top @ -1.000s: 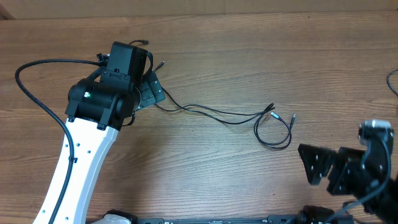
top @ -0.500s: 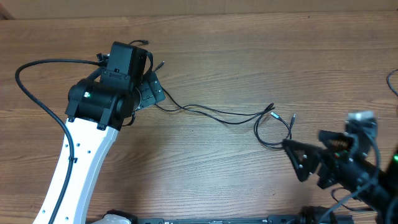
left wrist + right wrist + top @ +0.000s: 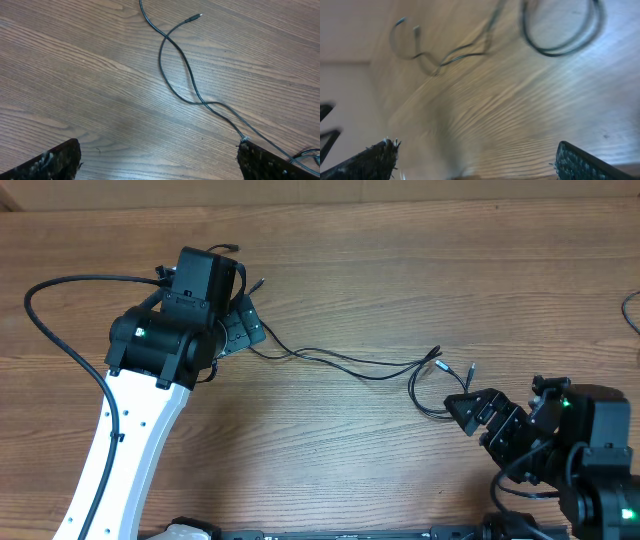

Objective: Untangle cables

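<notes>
The cables (image 3: 350, 366) could be knotted tighter if the loop (image 3: 413, 392) just ahead of the spread right gripper (image 3: 475, 418) is seized whole; the left gripper (image 3: 159, 152) is spread too.

The left arm (image 3: 140, 430) slants its white link up from the bottom edge to a black wrist; the left claw (image 3: 248, 323) points right, its fingers (image 3: 55, 160) spread wide. The right arm (image 3: 595, 450) crouches at lower right, and the right claw (image 3: 468, 414) points left, its fingers (image 3: 372, 160) parted

Likely robotics lab; white robot arm (image 3: 130, 440); second arm (image 3: 590, 450); wood-grain table (image 3: 400, 270)
</notes>
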Controlling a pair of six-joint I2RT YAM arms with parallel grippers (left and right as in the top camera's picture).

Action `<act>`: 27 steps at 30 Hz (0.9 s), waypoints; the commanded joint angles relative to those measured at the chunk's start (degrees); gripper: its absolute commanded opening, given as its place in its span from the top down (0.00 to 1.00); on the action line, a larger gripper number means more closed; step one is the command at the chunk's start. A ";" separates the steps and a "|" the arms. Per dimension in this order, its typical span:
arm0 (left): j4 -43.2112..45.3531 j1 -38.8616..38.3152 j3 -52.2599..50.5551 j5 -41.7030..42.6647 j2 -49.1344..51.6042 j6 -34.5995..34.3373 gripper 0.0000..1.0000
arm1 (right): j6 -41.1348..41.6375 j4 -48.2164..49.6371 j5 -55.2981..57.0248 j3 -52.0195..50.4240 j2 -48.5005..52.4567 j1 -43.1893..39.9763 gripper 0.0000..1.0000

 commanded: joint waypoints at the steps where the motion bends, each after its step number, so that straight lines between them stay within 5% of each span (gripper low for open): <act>1: 0.07 0.39 0.46 -0.98 -0.76 0.26 0.01 | 5.88 0.42 7.32 -1.18 0.04 0.37 0.00; 18: 0.07 0.39 0.46 -0.98 -0.76 0.26 0.00 | -0.92 6.27 1.68 -1.44 6.58 0.98 0.00; 23: 0.07 0.39 0.46 -0.98 -0.76 0.26 0.00 | -1.31 10.23 0.07 -1.44 15.91 5.07 0.25; 27: 0.07 0.39 0.46 -0.98 -0.76 0.26 0.00 | 1.79 11.34 0.04 -1.44 23.69 9.20 0.29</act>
